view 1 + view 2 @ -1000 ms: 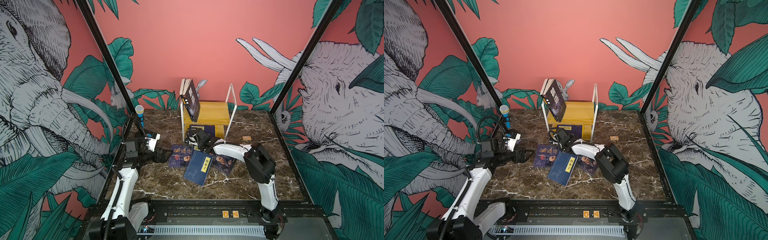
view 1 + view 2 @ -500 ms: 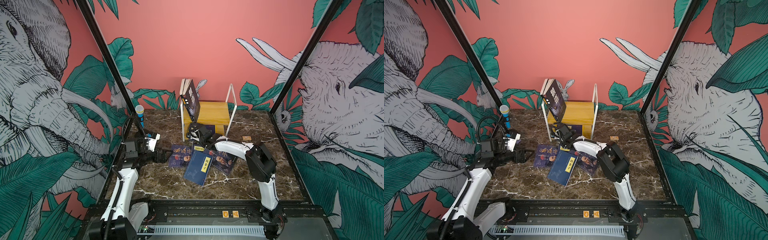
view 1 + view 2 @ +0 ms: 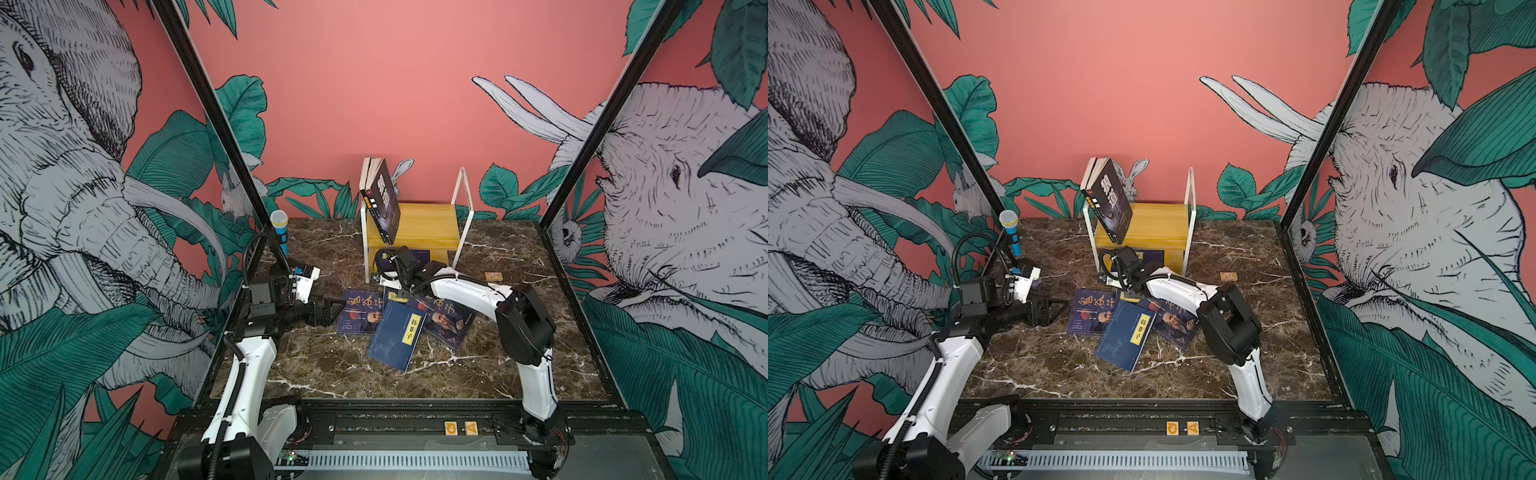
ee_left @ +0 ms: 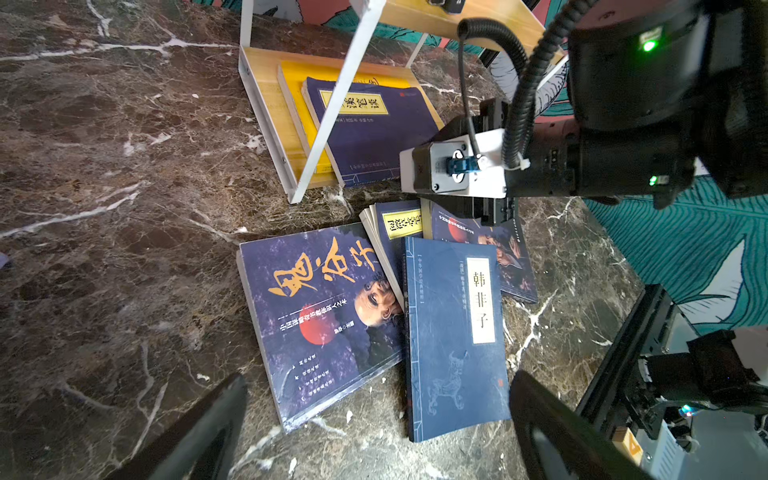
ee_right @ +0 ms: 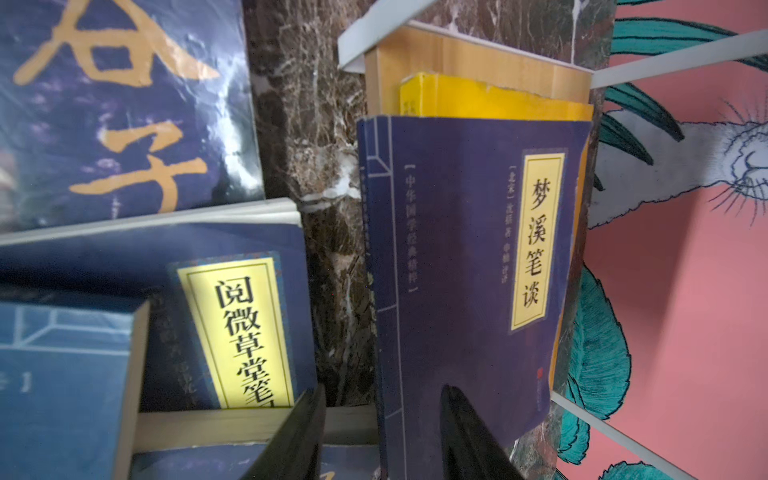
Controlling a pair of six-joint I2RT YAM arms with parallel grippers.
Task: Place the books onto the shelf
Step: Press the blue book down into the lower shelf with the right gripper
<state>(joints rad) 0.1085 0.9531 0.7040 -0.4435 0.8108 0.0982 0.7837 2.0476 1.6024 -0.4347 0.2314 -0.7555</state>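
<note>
The shelf [image 3: 419, 220] stands at the back. A black book [image 3: 384, 199] with white characters leans on its top board. On its lower board a navy book with a yellow label [image 5: 469, 266] lies flat on a yellow book [image 5: 490, 99]. My right gripper [image 5: 384, 390] is open at that navy book: one finger [image 5: 469, 436] lies over its cover, the other is beside its spine. Several navy books [image 3: 397, 334] lie overlapping on the table in front of the shelf. My left gripper [image 4: 379, 386] hangs open just left of them, with nothing between its fingers.
A blue microphone [image 3: 280, 228] stands at the back left, behind the left arm. A small wooden block [image 3: 493, 276] lies right of the shelf. Black frame posts and patterned walls close in the table on three sides.
My right gripper has moved a little towards the shelf's lower board and then kept moving slightly. The left arm and the books on the table have not moved.
</note>
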